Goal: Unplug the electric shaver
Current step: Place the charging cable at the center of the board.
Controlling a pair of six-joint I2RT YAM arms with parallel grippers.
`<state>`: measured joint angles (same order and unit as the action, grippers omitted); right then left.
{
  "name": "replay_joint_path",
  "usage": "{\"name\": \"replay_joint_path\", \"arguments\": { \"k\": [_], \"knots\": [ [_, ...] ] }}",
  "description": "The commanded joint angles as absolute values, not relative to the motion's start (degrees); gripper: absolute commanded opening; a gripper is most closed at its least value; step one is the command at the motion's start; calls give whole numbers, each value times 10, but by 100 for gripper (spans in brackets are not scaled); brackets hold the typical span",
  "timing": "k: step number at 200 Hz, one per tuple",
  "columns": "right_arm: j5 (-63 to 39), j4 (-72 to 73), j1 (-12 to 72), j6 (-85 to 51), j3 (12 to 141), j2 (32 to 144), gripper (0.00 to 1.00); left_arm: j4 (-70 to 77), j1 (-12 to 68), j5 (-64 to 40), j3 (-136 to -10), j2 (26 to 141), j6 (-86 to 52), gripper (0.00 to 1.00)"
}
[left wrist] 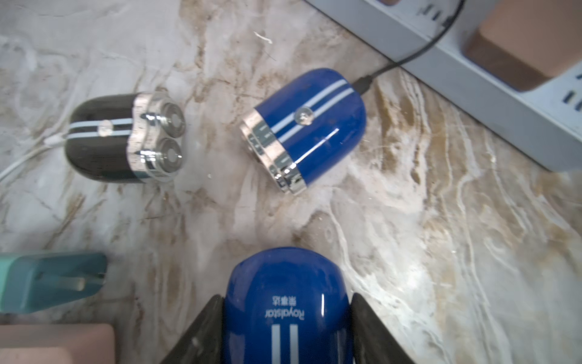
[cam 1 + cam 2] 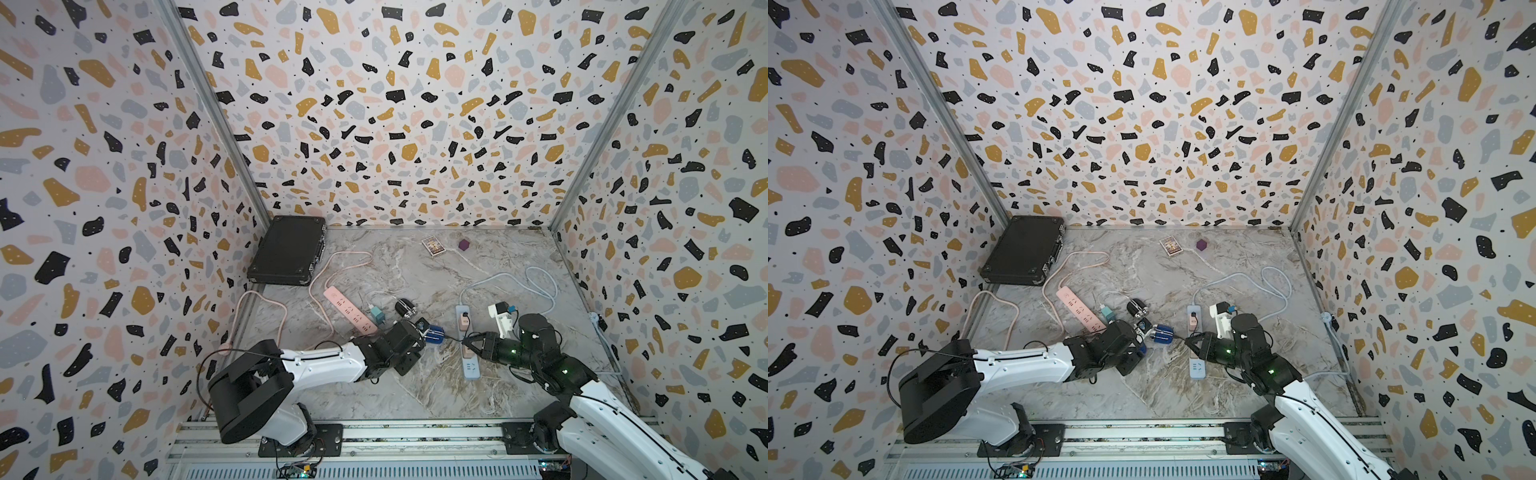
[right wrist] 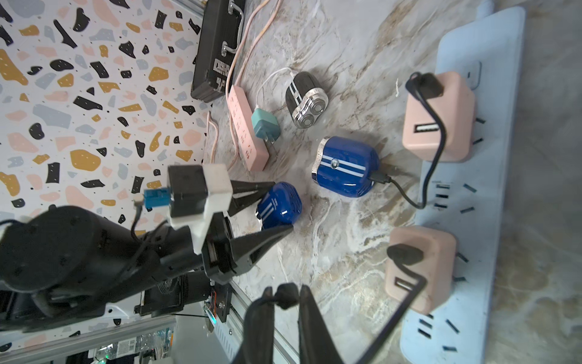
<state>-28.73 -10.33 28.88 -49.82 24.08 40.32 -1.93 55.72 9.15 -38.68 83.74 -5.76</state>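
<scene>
1. Three rounded shavers: one glossy blue striped shaver (image 1: pixel 286 283) clamped in the left gripper (image 3: pixel 282 206) at mid-table, a second blue shaver (image 3: pixel 346 167) beside it with its cable attached, and one black shaver (image 3: pixel 307 99).
2. The right gripper (image 2: pixel 466 343) pinches one black cable plug (image 3: pixel 285 296).
3. Two power strips: one pink strip (image 3: pixel 247 132), and one pale-blue strip (image 3: pixel 504 220) bearing two pink chargers (image 3: pixel 437 116). One teal charger (image 3: pixel 264 124) lies loose.

"Royalstar", with 3 Chinese characters beside it, stands in white, upside down, on the nearest blue striped shaver (image 1: pixel 285 302).

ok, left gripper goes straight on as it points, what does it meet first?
Probably the plugged-in blue shaver lying on the table, in line ahead of the left gripper and the held blue shaver. Depth is unclear.
</scene>
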Motion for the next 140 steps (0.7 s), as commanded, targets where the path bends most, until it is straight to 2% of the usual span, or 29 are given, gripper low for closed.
{"name": "replay_joint_path", "arguments": {
  "k": [1,7,20,95,125,140],
  "knots": [
    [-304,-124,299,-478,250,409,18,13,546,114,-401,844,-55,30],
    [-305,-125,302,-477,250,411,19,14,544,116,-401,846,-55,30],
    [-306,-116,307,-480,248,412,26,23,538,113,-399,850,-56,31],
    [-280,-154,341,-455,267,421,39,40,518,143,-399,882,-63,32],
    [-222,-245,351,-417,298,391,48,48,499,144,-401,888,-60,39],
    [-198,-288,351,-397,316,377,49,49,494,136,-404,895,-52,49]
  ]
}}
